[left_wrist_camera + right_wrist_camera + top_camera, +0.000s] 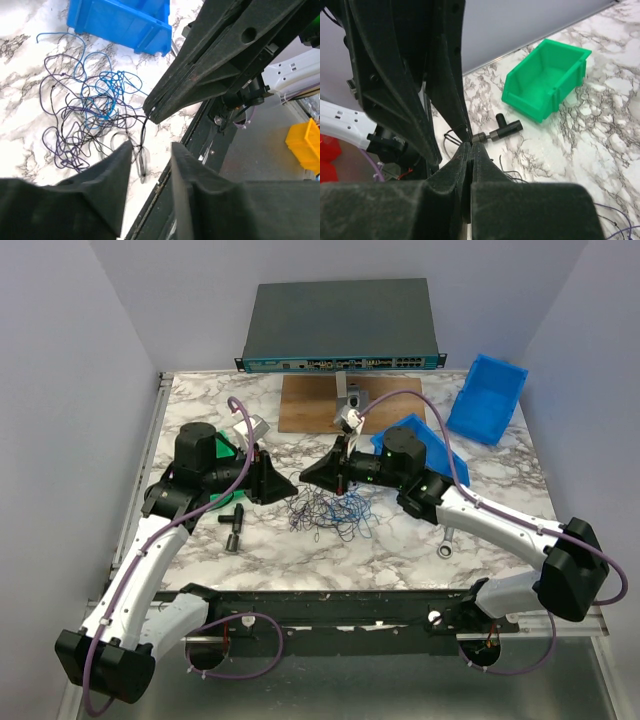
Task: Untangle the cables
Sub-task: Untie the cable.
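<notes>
Handing one strand between the arms seems to be the step in hand. Left gripper: jaws a narrow way apart, gripping nothing; the strand hangs loose in the gap between them. Just beyond, right gripper: jaws pressed flat together, and the strand runs down from their tip, so it looks pinched there, though it is too fine to be sure. Where it rejoins the heap I cannot tell. Past that, the cables lie in a loose heap of blue and dark purple loops on the table, between the two arms. Farthest, a blue bin sits just beside the heap. Judgement: draw the right gripper up and away from the heap slowly, watching whether the whole heap lifts as one. If it does, stop and let the left pin the heap or take a loop lower down. The left should move aside before any pull, so the strand does not saw across a finger. Steer clear of the bin's rim, where loops could snag.
</notes>
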Robot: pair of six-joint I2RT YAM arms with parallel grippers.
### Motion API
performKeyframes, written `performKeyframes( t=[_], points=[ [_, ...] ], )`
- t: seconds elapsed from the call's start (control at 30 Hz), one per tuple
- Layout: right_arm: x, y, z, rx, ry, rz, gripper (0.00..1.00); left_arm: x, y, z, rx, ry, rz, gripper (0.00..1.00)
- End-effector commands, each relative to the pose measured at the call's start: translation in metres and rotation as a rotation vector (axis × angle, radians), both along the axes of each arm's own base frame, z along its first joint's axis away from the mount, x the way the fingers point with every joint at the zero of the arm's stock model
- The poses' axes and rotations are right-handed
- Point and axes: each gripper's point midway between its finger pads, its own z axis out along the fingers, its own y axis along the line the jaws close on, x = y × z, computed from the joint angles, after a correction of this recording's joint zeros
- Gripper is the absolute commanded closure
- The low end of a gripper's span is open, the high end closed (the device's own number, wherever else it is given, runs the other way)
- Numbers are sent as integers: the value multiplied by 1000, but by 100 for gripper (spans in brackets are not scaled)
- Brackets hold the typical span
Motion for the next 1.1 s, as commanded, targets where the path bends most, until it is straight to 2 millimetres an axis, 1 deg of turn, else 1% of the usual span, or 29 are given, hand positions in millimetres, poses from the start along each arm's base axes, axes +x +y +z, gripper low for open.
performKeyframes(
  t=[0.0, 0.13, 0.27, 0.43, 0.57, 0.67, 0.73, 0.83, 0.87, 0.93, 1.0, 1.03, 1.07],
  points=[
    [9, 3, 27, 45, -17, -47, 99, 5, 6, 11, 16, -74, 60, 51],
    [21, 1, 51, 67, -18, -116, 99, 11, 17, 20, 22, -142, 161, 31],
    [23, 1, 84, 108, -27, -133, 99, 16, 25, 29, 1, -192, 248, 20],
    [26, -2, 124, 162, -41, -160, 99, 26, 26, 33, -73, -172, 325, 19],
    [24, 0, 145, 194, -35, -147, 99, 36, 19, 27, -169, -144, 362, 19],
    [23, 1, 151, 210, -26, -138, 99, 48, 16, 20, -202, -135, 407, 23],
    [22, 1, 155, 218, -22, -137, 99, 54, 9, 20, -226, -139, 399, 26],
    [24, -1, 159, 227, -21, -155, 99, 63, -2, 9, -222, -117, 393, 37],
    [25, -2, 160, 227, -24, -167, 99, 67, -4, 3, -216, -106, 398, 40],
    [29, -9, 168, 238, -33, -211, 99, 74, -7, -9, -209, -86, 407, 41],
    [34, -17, 182, 262, -47, -263, 99, 79, -11, -25, -201, -68, 403, 42],
    [36, -22, 191, 279, -55, -292, 99, 82, -14, -34, -195, -58, 398, 50],
    [38, -27, 200, 294, -67, -319, 99, 84, -15, -45, -179, -42, 396, 61]
  ],
)
